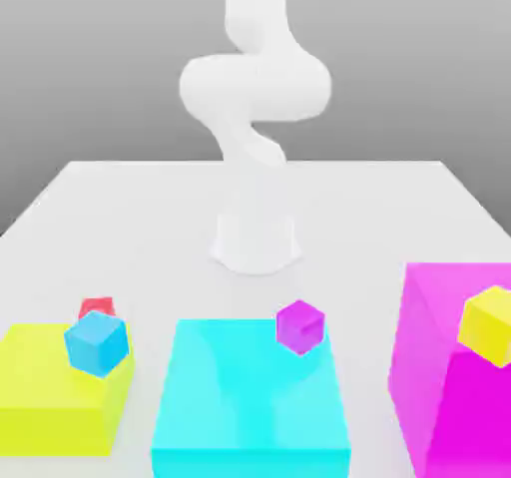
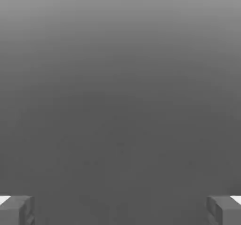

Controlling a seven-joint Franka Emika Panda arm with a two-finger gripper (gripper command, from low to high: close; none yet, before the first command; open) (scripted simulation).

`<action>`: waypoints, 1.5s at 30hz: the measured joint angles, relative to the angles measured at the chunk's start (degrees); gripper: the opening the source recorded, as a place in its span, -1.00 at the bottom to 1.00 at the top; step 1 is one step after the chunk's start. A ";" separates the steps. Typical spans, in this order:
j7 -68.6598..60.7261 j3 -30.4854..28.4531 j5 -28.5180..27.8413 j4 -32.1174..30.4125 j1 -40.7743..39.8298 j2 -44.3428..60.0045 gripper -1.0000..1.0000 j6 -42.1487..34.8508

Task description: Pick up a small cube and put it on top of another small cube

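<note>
The small cube (image 1: 97, 308), glossy red, peeks out behind a light blue cube (image 1: 97, 343) at the exterior view's left; its lower part is hidden. The light blue cube rests on the far edge of a low yellow block (image 1: 50, 396). A purple cube (image 1: 300, 326) sits on the far edge of a flat cyan block (image 1: 250, 406). In the hand view my gripper (image 2: 120, 211) is open, its two grey fingertips (image 2: 16, 211) far apart with nothing between them, facing a plain grey background.
The white arm's base (image 1: 256, 239) stands mid-table, and the arm rises out of the picture's top. A tall magenta block (image 1: 439, 386) at the exterior view's right carries a yellow cube (image 1: 489, 324). The white table (image 1: 150, 217) stretches behind the blocks.
</note>
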 joint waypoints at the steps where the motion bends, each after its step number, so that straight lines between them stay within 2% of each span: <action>1: -1.97 -1.88 0.09 -1.15 0.09 1.49 0.00 1.10; 12: -22.23 -19.09 1.13 -13.02 0.43 17.38 0.00 12.58; 22: -40.08 -31.47 1.67 -23.74 -0.99 31.59 0.00 22.95; 26: -46.11 -35.20 0.38 -28.05 -2.98 36.60 0.00 27.10; 29: -48.96 -37.47 -3.00 -31.26 -6.66 39.77 0.00 30.17; 31: -50.24 -37.79 -3.35 -31.68 -7.36 41.03 0.00 31.07; 35: -53.30 -37.37 -0.16 -30.74 -7.06 43.00 0.00 31.88; 40: -58.53 -35.10 6.65 -29.45 -7.75 45.81 0.00 33.11; 45: -64.73 -29.98 14.98 -28.40 -11.00 48.93 0.00 34.74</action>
